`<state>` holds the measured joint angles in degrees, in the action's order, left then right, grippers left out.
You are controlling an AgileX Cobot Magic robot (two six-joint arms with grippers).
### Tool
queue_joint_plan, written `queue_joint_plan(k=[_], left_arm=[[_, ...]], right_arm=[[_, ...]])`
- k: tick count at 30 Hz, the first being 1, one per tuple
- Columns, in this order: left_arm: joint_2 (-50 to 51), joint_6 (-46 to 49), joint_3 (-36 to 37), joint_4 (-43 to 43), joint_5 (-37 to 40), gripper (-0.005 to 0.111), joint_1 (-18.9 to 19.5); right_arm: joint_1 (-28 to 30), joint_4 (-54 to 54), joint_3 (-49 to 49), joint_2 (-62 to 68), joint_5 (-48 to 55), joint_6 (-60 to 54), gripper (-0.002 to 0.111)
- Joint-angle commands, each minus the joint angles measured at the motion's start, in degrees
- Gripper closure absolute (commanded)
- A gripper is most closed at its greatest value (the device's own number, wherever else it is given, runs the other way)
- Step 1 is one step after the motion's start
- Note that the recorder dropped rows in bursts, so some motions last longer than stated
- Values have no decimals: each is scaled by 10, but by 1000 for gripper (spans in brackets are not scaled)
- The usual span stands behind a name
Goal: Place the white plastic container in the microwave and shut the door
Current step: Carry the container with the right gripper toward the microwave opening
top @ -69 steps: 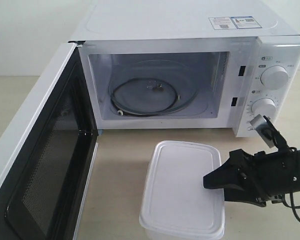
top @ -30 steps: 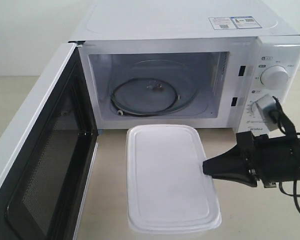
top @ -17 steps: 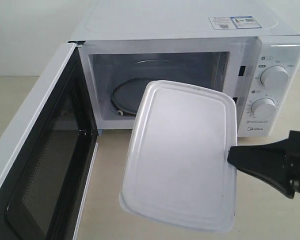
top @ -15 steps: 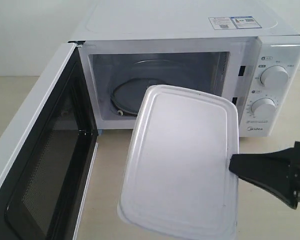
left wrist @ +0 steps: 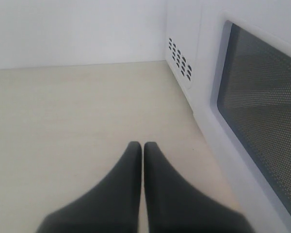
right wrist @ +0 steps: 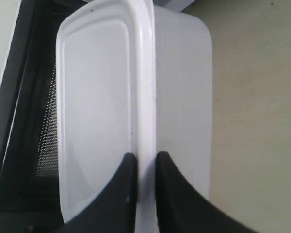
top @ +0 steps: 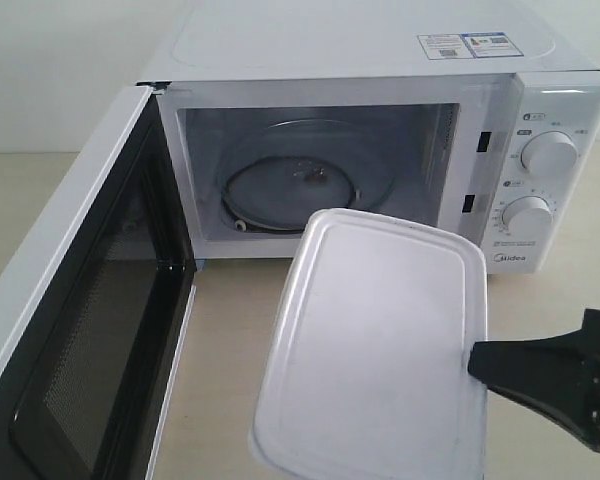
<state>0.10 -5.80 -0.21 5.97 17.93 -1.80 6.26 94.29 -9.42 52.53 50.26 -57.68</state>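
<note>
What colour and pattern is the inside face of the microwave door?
Black fine mesh on the door, white frame; exterior view best.

The pale beige table (top: 230, 330), smooth and matte, carries the white microwave (top: 360, 50), which stands toward its far side near a light wall, its base flat on the tabletop and its door (top: 70, 300) swung wide open on the left.

Smooth, translucent white plastic container (top: 375, 350), rim held in the matt black right gripper (right wrist: 141, 158). Ahead of the gripper: glossy white microwave (top: 330, 40), clear glass turntable (top: 295, 185), door (top: 90, 330) lined with black perforated mesh. Beneath, a matt pale table (top: 230, 330).
</note>
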Motion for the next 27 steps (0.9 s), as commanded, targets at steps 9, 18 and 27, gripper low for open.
queue_joint_plan(k=[9, 18, 27], left_arm=[[-1, 2, 2, 1, -1, 103, 1], [-1, 2, 2, 1, -1, 103, 1], [-1, 2, 2, 1, -1, 103, 1]], right_arm=[[-187, -135, -65, -101, -237, 243, 109], [-433, -502, -65, -100, -490, 669, 109], [-527, -806, -65, -95, -595, 1015, 109]])
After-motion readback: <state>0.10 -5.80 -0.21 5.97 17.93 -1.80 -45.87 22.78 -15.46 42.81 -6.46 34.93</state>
